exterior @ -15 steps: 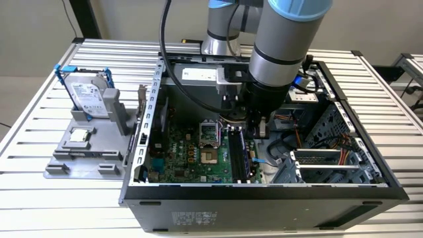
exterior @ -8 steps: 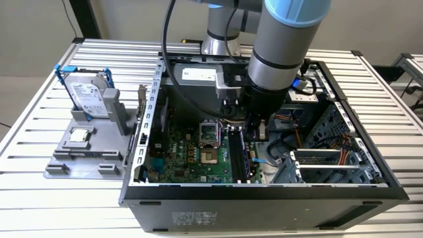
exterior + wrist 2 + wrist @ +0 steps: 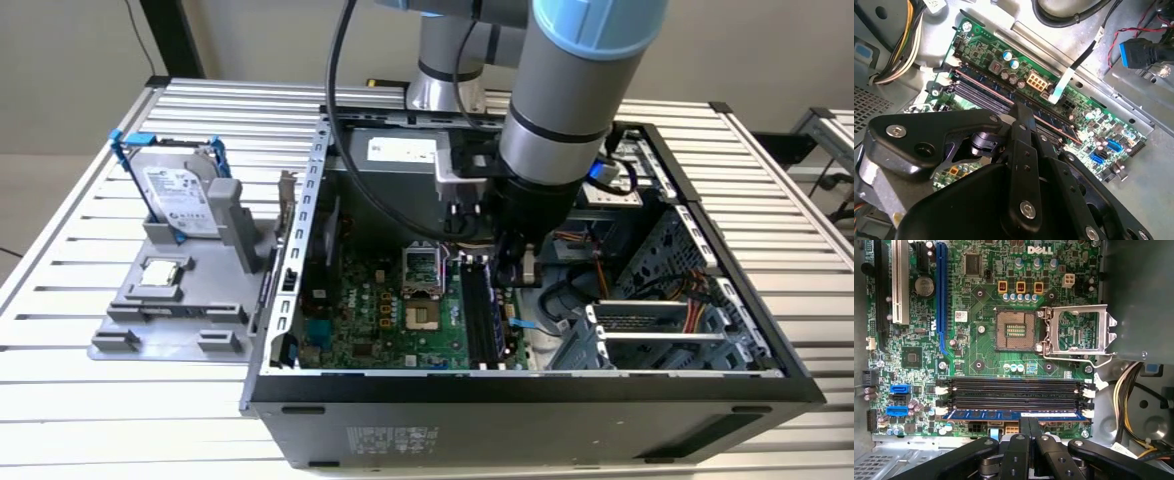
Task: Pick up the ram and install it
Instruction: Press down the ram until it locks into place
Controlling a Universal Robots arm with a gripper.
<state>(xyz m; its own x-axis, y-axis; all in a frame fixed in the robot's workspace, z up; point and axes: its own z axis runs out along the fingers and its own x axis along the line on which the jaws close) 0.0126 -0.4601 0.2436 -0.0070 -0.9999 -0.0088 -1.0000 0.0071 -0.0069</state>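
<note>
The ram is a long thin stick with a bluish face, lying in the memory slot of the motherboard nearest my fingers; three other slots beside it hold nothing. My gripper is shut, its two fingertips pressed together and resting on the middle of the ram's upper edge. In the second wrist view the gripper meets the same slot line. In the exterior view the gripper reaches down inside the open computer case, over the slots.
A bare processor socket and its raised metal latch frame lie beyond the slots. Cable bundles hang beside the board. Outside the case, a grey holder carries a silver hard drive and a square processor chip.
</note>
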